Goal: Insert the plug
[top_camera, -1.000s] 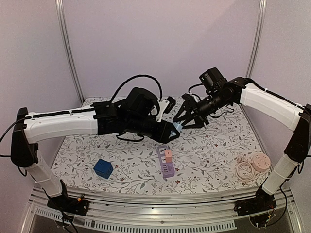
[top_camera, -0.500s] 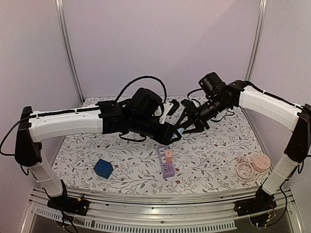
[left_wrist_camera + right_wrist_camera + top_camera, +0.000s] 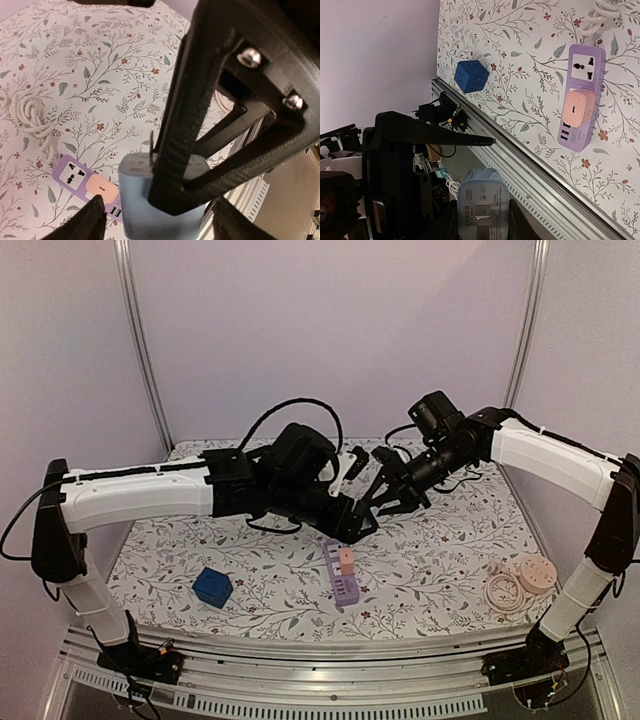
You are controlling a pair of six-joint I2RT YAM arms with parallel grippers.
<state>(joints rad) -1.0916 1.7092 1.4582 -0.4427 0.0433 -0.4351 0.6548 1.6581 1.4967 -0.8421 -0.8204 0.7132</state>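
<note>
A light blue plug [image 3: 150, 200] hangs in the air above the table, prongs up. My right gripper [image 3: 482, 225] is shut on the plug [image 3: 482, 205], one finger on each side. Around it my left gripper [image 3: 162, 220] stands open, its fingertips [image 3: 95, 215] clear of the plug's sides. In the top view the left gripper [image 3: 358, 522] and right gripper [image 3: 385, 502] meet above the purple power strip [image 3: 341, 572]. A pink adapter [image 3: 345, 560] sits in the strip, and one socket [image 3: 583, 64] beside it is free.
A blue cube [image 3: 212, 586] lies at the front left. A pink round reel with a coiled cable [image 3: 520, 585] sits at the front right. The strip's white cable [image 3: 32, 112] lies bundled on the floral cloth.
My left gripper has opened off the blue plug while my right gripper has closed on it. Both wrists stayed close together above the strip.
</note>
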